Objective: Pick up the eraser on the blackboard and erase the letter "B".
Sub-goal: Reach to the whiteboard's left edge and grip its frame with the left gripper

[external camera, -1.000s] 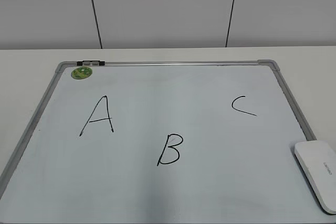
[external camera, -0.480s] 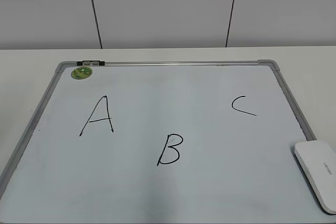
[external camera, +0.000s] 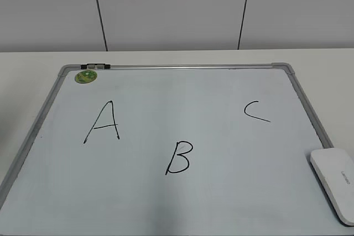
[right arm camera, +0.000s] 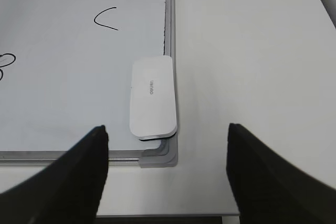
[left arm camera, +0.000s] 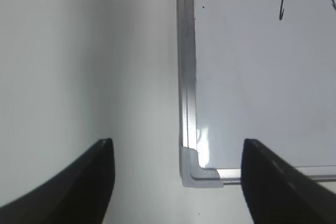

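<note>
We see the blackboard lying flat on a white table. The eraser rests at the near right corner of the board, touching the right frame and partly over it. The letter "B" is near the middle, toward the near side, well apart from the eraser. The "A" is to its left and the "C" is farther back on the right. A green magnet sits at the far left corner.

Our left gripper is spread wide and holds nothing, above the near left corner of the board. Our right gripper is also wide open and empty, above the eraser.
</note>
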Motion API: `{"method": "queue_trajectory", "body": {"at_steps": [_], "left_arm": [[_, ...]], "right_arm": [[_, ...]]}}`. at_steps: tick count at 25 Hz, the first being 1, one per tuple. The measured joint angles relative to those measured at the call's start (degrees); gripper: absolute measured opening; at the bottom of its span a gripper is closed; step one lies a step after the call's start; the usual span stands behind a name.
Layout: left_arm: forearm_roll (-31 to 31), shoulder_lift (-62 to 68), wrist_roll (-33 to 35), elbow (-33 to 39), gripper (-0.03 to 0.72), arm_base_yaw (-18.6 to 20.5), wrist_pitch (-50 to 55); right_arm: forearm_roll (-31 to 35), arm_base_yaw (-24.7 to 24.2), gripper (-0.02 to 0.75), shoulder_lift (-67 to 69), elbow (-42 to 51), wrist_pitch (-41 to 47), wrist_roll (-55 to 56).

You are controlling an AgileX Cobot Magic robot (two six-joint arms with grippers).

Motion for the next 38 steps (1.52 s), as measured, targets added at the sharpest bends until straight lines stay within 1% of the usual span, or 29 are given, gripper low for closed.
{"method": "queue_trajectory", "body": {"at_steps": [6, 11, 19, 23, 28, 38], "left_arm": [[-2.9, 8.6, 0.0, -5.3, 0.563, 0.0, -0.5], [-3.3, 14.3, 0.0, -9.4, 0.563, 0.0, -0.5], [-1.4, 24.8, 0.0, -17.8, 0.563, 0.0, -0.5], [0.8, 30.3, 0.0, -21.6, 0.553, -1.4, -0.5], [1.2, 36.7, 0.0, -25.0, 0.538, -2.9, -0.8], [1.9, 46.2, -1.4, -29.6, 0.517, -3.1, -1.0]], "right_arm": [[0.0, 0.0, 0.519, 0.0, 0.0, 0.0, 0.0], [0.0, 0.0, 0.519, 0.0, 0.0, 0.0, 0.0], [0.0, 0.0, 0.52, 0.0, 0.0, 0.0, 0.0], [0.0, 0.0, 0.519, 0.0, 0.0, 0.0, 0.0], [0.0, 0.0, 0.52, 0.0, 0.0, 0.0, 0.0], [0.0, 0.0, 0.519, 0.0, 0.0, 0.0, 0.0]]}}
